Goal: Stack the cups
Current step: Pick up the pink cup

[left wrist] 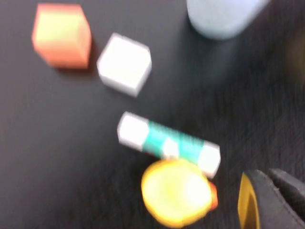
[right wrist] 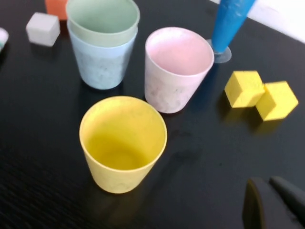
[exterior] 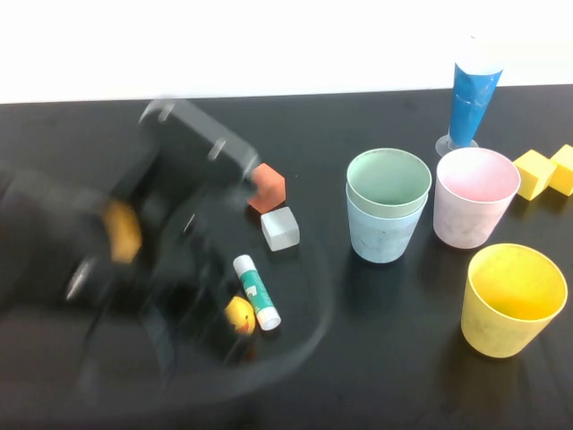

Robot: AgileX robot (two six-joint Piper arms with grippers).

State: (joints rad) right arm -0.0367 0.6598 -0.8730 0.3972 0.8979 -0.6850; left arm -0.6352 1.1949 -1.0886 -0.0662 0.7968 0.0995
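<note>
Matte tapered cups (exterior: 389,204); grippers unclear.

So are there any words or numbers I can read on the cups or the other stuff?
None can be read.
Glue stick: teal label band, print too blurred to read.
Green cup, blue cup, pink cup, yellow cup: plain, no writing.
Left gripper, blurred over the table's left side, and right gripper, near the yellow cup: no markings visible.

Black worktop (exterior: 376,376). Orange block (exterior: 267,187) and white block (exterior: 280,228), adjacent, left of centre. Glue stick (exterior: 257,291) lying flat beside yellow duck (exterior: 239,315), nearer front edge. Blue cone (exterior: 471,94), far edge. Two yellow blocks (exterior: 535,173) (exterior: 564,169) touching, right edge.
</note>
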